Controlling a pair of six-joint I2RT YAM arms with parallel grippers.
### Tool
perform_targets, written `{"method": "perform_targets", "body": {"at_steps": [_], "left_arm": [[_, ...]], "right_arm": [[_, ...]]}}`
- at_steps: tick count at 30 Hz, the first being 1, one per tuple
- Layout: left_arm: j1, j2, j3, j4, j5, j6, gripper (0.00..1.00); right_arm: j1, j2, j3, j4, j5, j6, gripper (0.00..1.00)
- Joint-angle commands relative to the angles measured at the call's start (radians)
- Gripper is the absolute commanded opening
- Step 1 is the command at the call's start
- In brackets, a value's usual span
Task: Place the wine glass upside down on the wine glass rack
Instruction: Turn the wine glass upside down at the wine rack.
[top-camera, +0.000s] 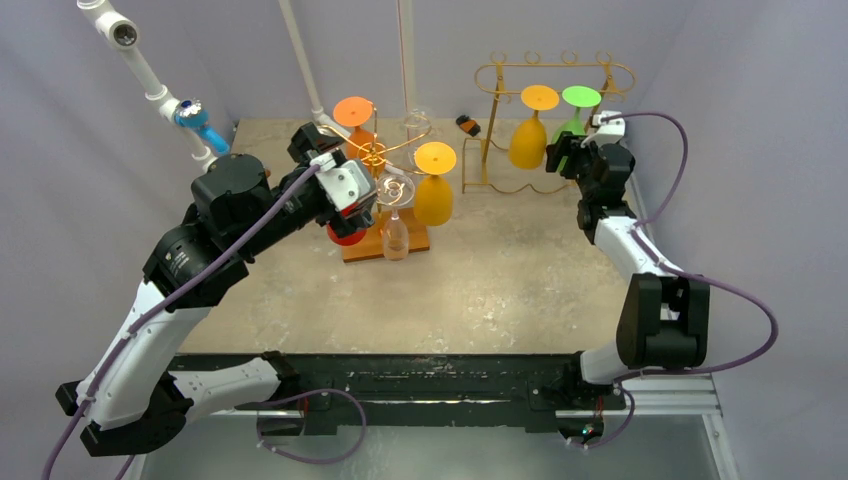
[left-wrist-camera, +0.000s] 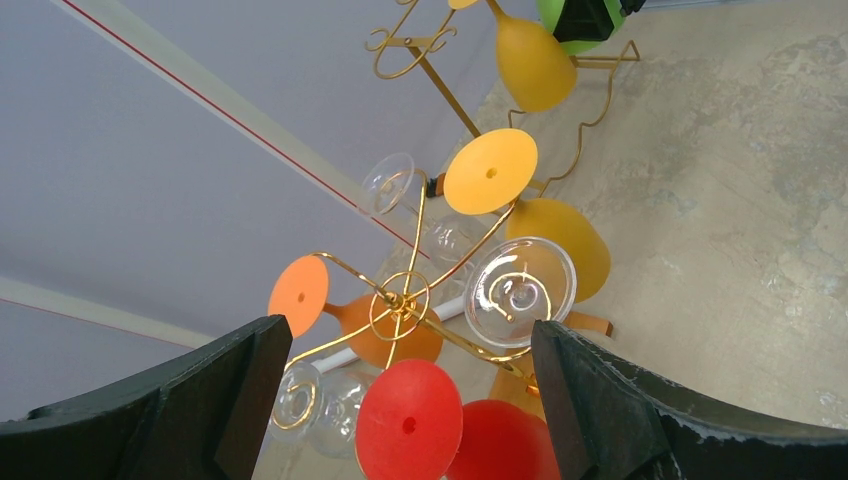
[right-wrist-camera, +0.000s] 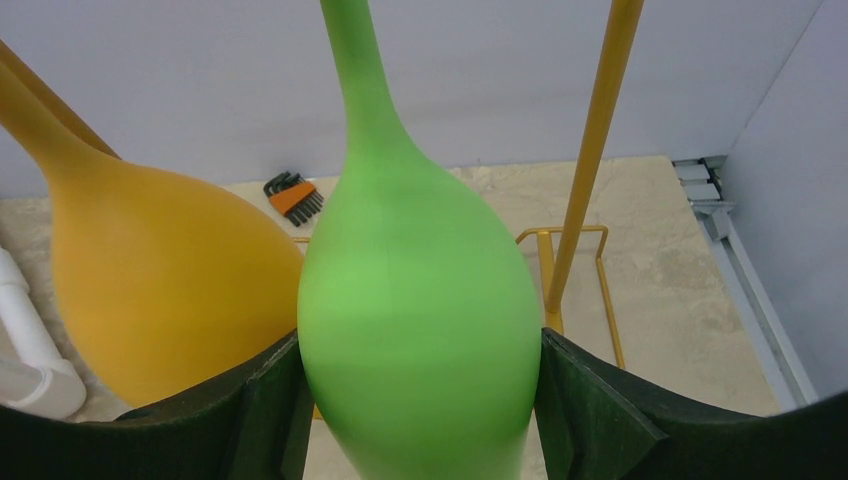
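A green wine glass (top-camera: 575, 110) (right-wrist-camera: 420, 330) hangs upside down, its foot up at the top bar of the gold wine glass rack (top-camera: 555, 66) at the back right. My right gripper (top-camera: 566, 150) (right-wrist-camera: 418, 350) is shut on its bowl, one pad pressing each side. Beside it on the same rack hangs a yellow glass (top-camera: 528, 140) (right-wrist-camera: 150, 290). My left gripper (top-camera: 362, 200) (left-wrist-camera: 405, 335) is open above a gold spiral rack (top-camera: 385, 155) (left-wrist-camera: 400, 298), holding nothing. A red glass (left-wrist-camera: 408, 420) hangs below its fingers.
The spiral rack on a wooden base (top-camera: 360, 250) also carries an orange glass (top-camera: 353, 112), a yellow one (top-camera: 435, 185) and clear ones (top-camera: 397, 235). A hex key set (top-camera: 470, 125) lies by the back wall. A white pipe (top-camera: 150, 80) slants at the back left.
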Motion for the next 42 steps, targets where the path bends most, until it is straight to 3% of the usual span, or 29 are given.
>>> {"method": "perform_targets", "body": {"at_steps": [1,8,12,13,15,16,28,42], "left_arm": [[0.004,-0.013,-0.007,0.013,-0.043,0.004,1.0],[0.004,-0.015,-0.014,0.014,-0.042,0.005,1.0],[0.004,-0.016,-0.016,0.015,-0.041,0.006,1.0],[0.004,-0.016,-0.016,0.016,-0.04,0.007,1.0],[0.003,-0.015,-0.015,0.016,-0.04,0.007,1.0],[0.003,-0.015,-0.015,0.016,-0.04,0.008,1.0],[0.004,-0.013,-0.016,0.002,-0.023,-0.006,1.0],[0.003,-0.004,-0.024,-0.056,-0.017,-0.069,1.0]], "right_arm": [[-0.002,0.018,0.038,0.015,-0.014,-0.015,0.42],[-0.002,0.034,0.046,0.027,-0.014,-0.01,0.46],[-0.002,0.06,0.064,0.021,-0.009,0.001,0.54],[-0.002,0.067,0.07,0.016,-0.008,0.002,0.63],[-0.002,0.079,0.079,0.005,-0.008,0.005,0.96],[-0.002,0.083,0.08,0.004,-0.009,0.007,0.99],[-0.002,-0.017,0.037,-0.004,0.029,0.044,0.99],[-0.002,-0.372,-0.182,-0.067,0.056,0.152,0.99]]}}
